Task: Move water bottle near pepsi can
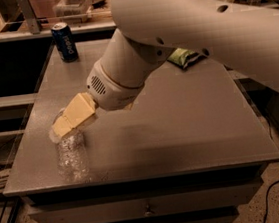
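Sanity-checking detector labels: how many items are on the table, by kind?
Bottles: 1, water bottle lying front left
Cans: 1, pepsi can upright, back left
Packets: 1, green packet, back right
Total: 3 on the table
The gripper is down at the water bottle's far end.
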Robot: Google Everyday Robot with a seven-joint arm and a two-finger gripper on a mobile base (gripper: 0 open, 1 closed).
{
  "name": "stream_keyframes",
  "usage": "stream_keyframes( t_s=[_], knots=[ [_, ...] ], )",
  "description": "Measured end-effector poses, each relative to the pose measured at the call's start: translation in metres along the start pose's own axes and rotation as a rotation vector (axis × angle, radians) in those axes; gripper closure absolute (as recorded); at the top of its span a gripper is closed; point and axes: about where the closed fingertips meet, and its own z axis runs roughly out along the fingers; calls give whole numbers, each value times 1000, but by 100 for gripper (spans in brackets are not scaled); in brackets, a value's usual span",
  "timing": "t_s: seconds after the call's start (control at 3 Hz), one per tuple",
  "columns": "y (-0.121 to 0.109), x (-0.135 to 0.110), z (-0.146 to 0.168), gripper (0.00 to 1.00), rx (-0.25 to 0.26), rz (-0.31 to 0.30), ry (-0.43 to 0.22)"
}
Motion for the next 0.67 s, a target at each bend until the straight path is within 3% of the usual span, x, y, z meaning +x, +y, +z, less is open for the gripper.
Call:
stream_keyframes(
  t_s=[0.67],
  knots=[
    [6,2,37,0,25,133,17]
  ],
)
